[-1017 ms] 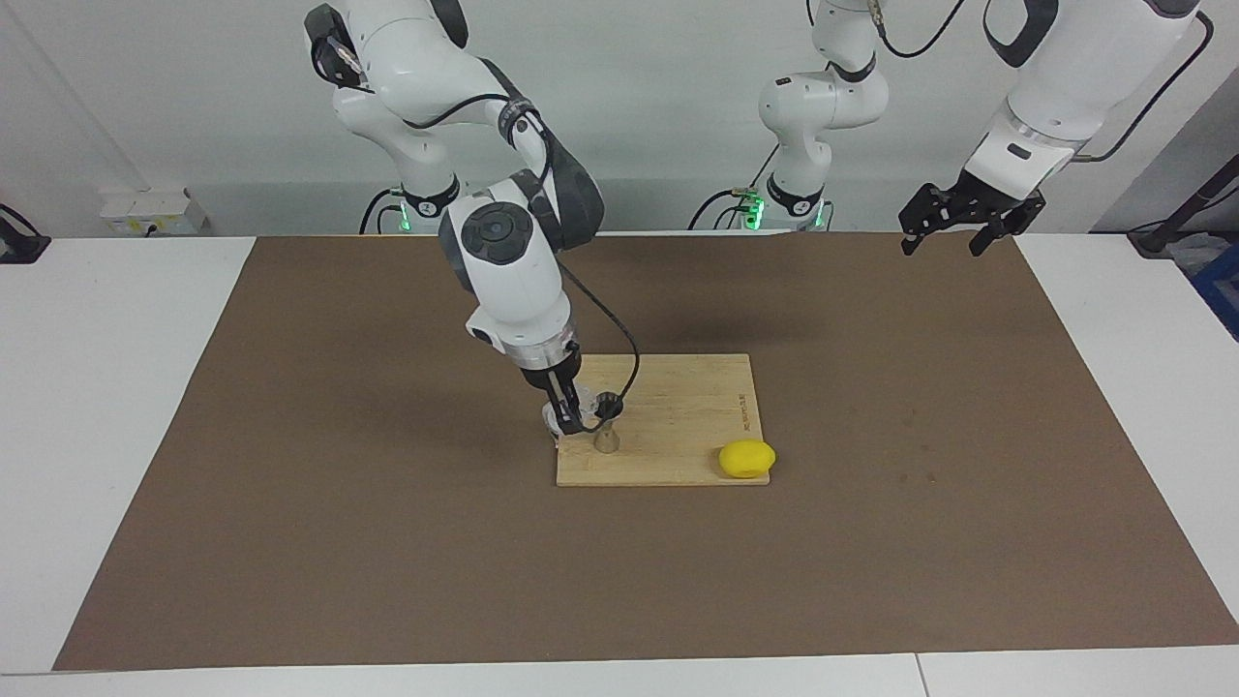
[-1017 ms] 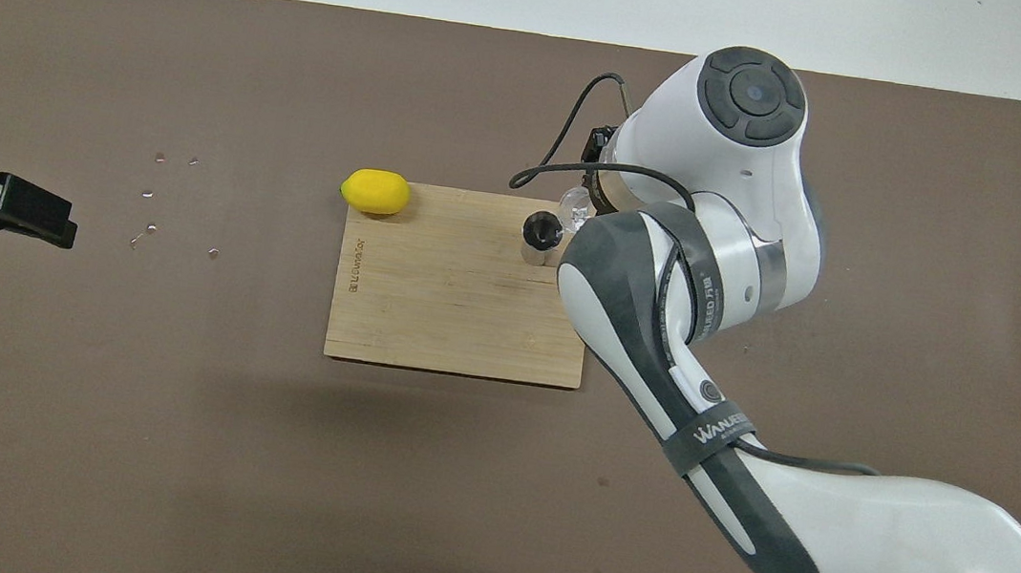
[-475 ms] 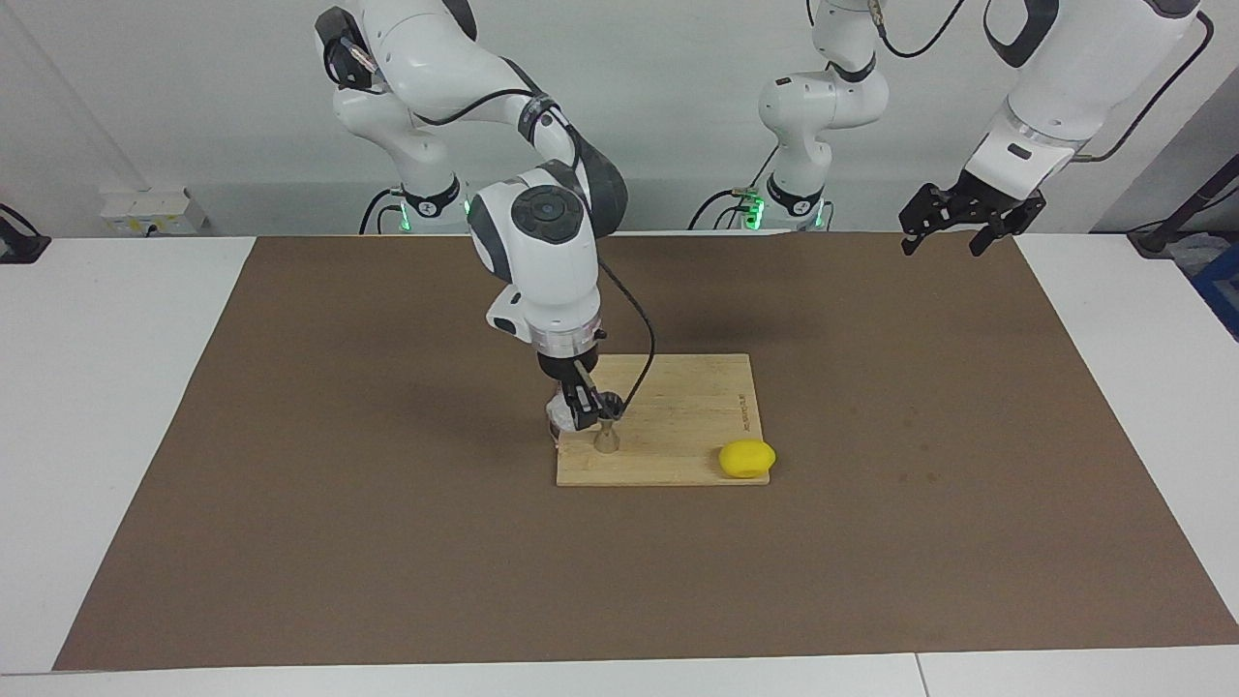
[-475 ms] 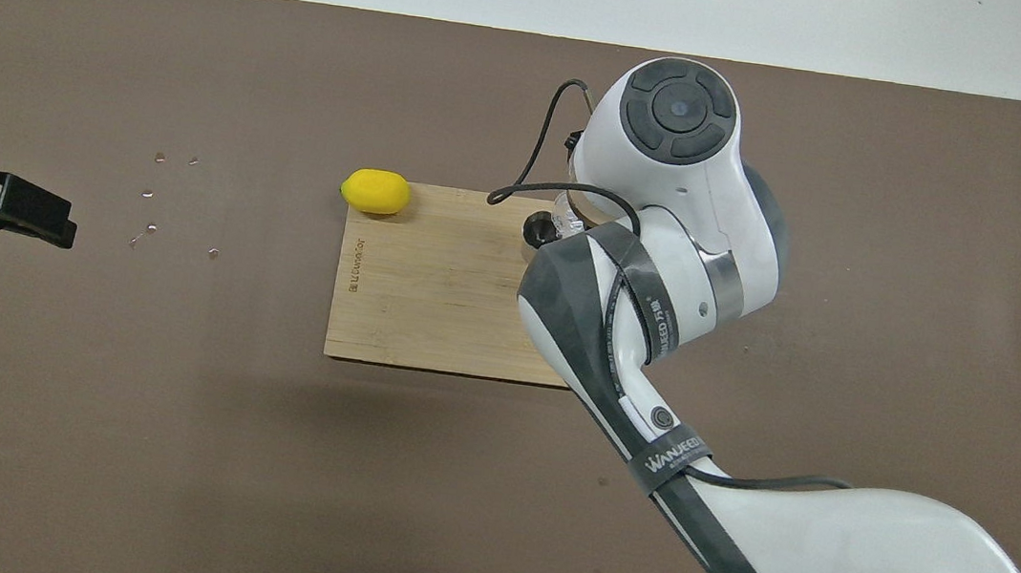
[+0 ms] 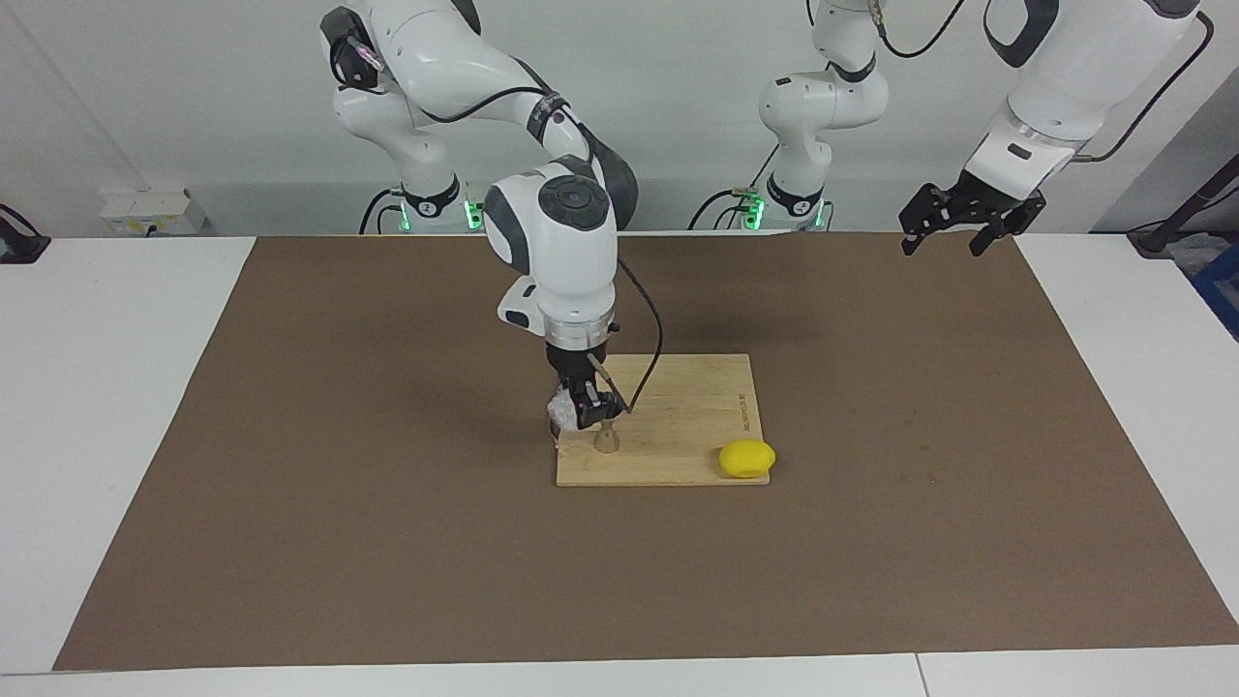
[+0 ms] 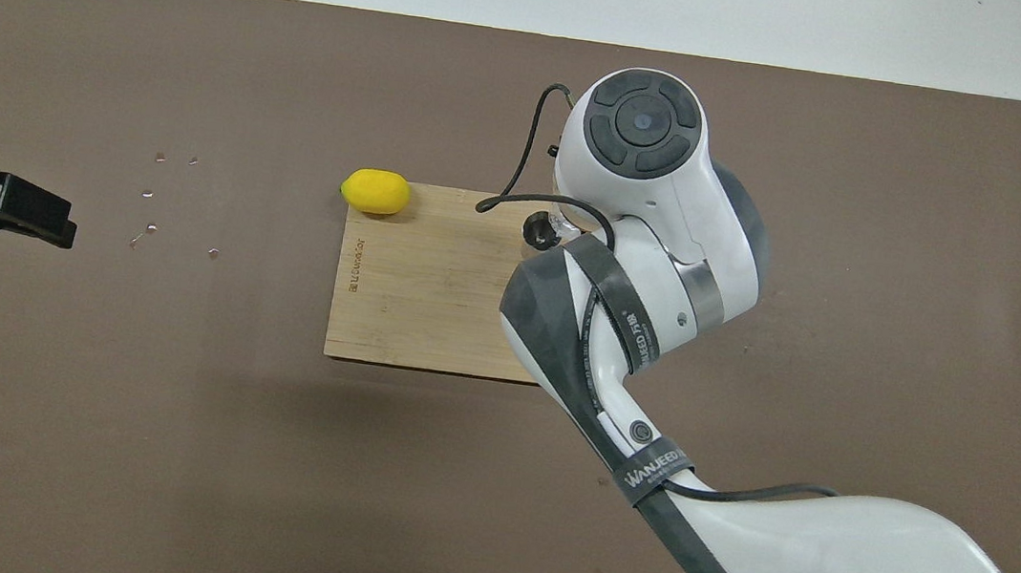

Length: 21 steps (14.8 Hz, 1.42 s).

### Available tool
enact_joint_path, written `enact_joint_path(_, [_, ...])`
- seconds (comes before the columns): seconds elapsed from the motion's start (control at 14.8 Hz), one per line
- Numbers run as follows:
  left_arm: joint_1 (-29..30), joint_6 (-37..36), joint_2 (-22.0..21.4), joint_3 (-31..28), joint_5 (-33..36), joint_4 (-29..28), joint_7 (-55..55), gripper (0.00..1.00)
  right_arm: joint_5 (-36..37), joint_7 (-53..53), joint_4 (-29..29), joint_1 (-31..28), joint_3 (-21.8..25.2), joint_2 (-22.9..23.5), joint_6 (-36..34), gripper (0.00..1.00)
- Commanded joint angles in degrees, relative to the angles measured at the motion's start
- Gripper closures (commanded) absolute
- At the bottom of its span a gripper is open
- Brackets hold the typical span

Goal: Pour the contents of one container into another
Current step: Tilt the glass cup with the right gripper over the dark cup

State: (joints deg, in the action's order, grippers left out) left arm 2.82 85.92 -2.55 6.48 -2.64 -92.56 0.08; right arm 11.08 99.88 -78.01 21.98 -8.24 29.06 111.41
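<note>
The left arm waits, its gripper hanging with its fingers spread wide and nothing between them, over the brown mat around the middle of its own end of the table. Near there a few tiny bright specks lie scattered on the mat. Around the middle of the table sits a wooden board. The right arm bends down over the board's edge on the right arm's end, and its gripper is clenched around the glass, holding it low over that edge of the board. From where I stand the glass is mostly hidden by the black fingers, so I cannot tell how far it is tipped or whether anything is in it. Just beside the glass, and touching or very nearly touching the gripper, the jigger stands upright on the board; from above only its dark mouth peeks out next to the arm's big wrist. A black cable loops down from the wrist over the board. At the board's corner farthest from the robots, on the left arm's end, a lemon rests half over the edge, well apart from the jigger.
</note>
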Motion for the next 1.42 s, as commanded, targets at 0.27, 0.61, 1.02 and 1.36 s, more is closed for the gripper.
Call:
enact_joint_path(0.27, [-0.5,0.7,-1.1,-0.4,1.0,-1.3,0.1,0.0,4.9,-2.8,2.1,1.6,-0.2,0.7,-2.2,0.92])
enact_joint_path(0.61, [-0.5,0.7,-1.1,-0.4,1.0,-1.3,0.1,0.0,6.8,-4.7,2.1,2.3,-0.2,0.6,-3.3,0.91])
enact_joint_path(1.02, [-0.5,0.7,-1.1,-0.4,1.0,-1.3,0.1,0.0,9.6,-6.5,2.1,3.1,-0.3,0.4,-4.1,0.91])
enact_joint_path(1.36, [-0.5,0.7,-1.1,-0.4,1.0,-1.3,0.1,0.0,11.5,-6.9,2.1,3.9,-0.2,0.4,-4.3,0.92])
